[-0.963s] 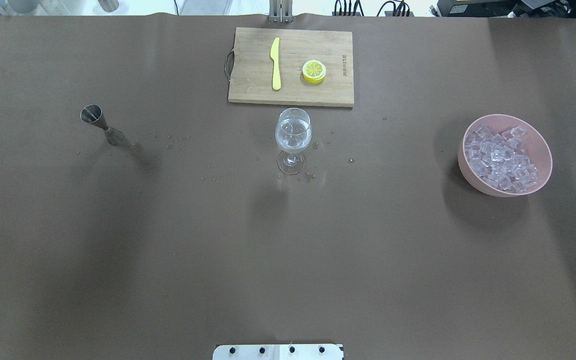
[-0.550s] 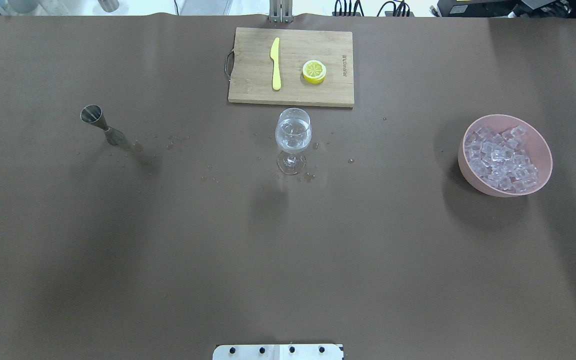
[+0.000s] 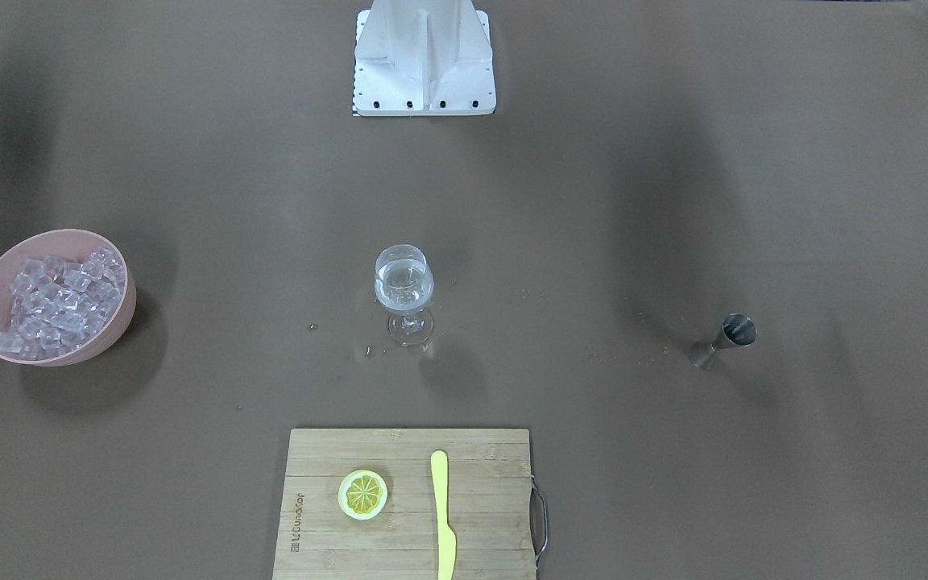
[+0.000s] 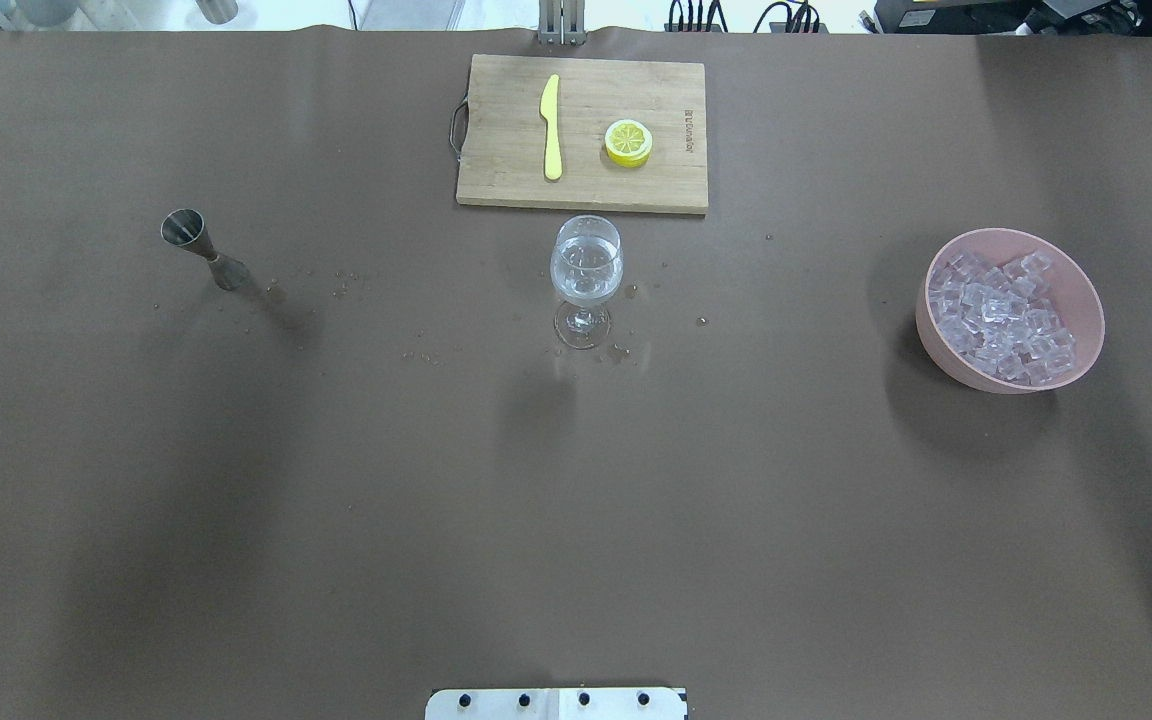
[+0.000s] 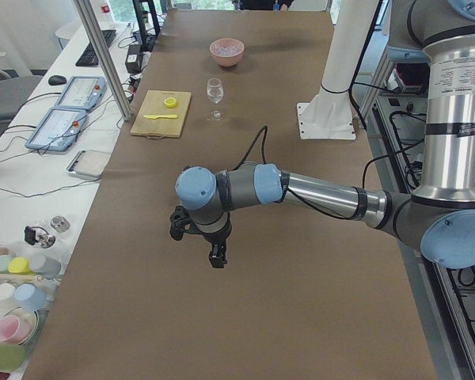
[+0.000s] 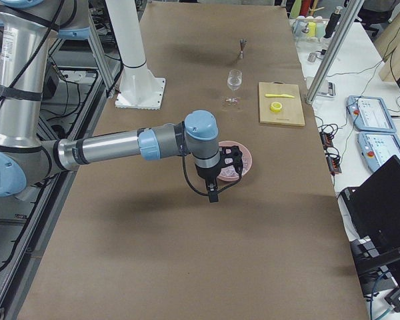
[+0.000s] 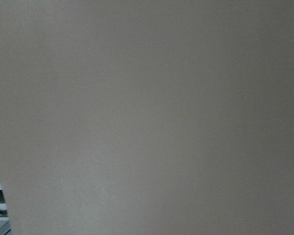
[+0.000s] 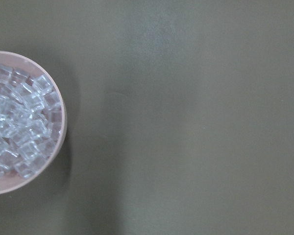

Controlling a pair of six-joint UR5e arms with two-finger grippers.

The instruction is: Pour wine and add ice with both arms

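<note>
Above bare worktop point(image 4: 336, 500), left gripper point(image 5: 215, 257) and right gripper point(image 6: 214, 193) hover; open or closed, cannot tell. Centre: one wine glass point(image 4: 586, 262) holding wine point(image 4: 586, 278), presumably reachable by both. One jigger point(image 4: 198, 245) on the left, one pink bowl point(image 4: 948, 366) heaped with ice point(image 4: 1001, 320) on the right, probably one supply per arm.

Brown table point(image 4: 336, 500), pink bowl point(image 4: 1086, 290), clear whitish ice point(image 4: 1001, 320), yellow knife point(image 4: 551, 125) and lemon slice point(image 4: 628, 142), tan wood-grain board point(image 4: 506, 180), silver jigger point(image 4: 204, 250)
</note>
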